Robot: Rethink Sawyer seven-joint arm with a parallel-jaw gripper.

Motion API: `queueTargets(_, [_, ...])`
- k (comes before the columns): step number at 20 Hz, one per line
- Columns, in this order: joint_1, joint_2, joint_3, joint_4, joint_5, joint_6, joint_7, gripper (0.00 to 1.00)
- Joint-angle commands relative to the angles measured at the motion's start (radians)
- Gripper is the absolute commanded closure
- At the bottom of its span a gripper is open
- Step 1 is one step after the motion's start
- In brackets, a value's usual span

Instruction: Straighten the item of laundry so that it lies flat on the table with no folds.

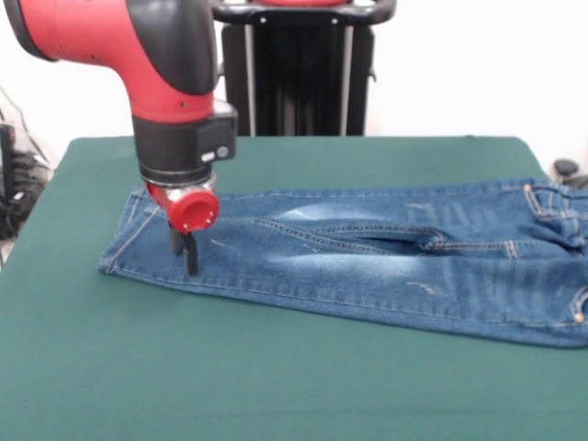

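The item of laundry [367,253], a small pair of blue denim jeans with faded patches and tan stitching, lies spread across the green table [276,386]. Its leg hems are at the left and its waist runs off the right edge of the front view. One leg lies partly over the other along the middle seam. My gripper [186,257] hangs from the red and black arm over the left leg ends, its dark fingers [191,255] wide apart with their tips above the denim near the hem. They do not pinch the cloth.
The robot's black pedestal [299,78] stands behind the table's far edge. Dark cables and gear [18,179] sit off the table at the left. A small dark object [567,168] shows past the right corner.
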Motion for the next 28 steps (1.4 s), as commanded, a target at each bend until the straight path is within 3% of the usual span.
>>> queueTargets(1, [0.066,0.134,0.010,-0.081,-0.079,-0.124,-0.019,0.00])
queueTargets(7, [0.079,0.153,-0.029,-0.076,-0.092,-0.167,0.026,0.00])
queueTargets(11, [0.068,0.128,-0.027,-0.017,-0.108,-0.314,0.058,0.00])
queueTargets(16, [0.167,0.104,-0.153,0.031,-0.088,-0.491,0.127,0.00])
queueTargets(22, [0.280,0.093,-0.291,0.116,0.002,-0.714,0.133,0.00])
queueTargets(28, [0.280,0.110,-0.305,0.128,0.016,-0.775,0.096,0.00])
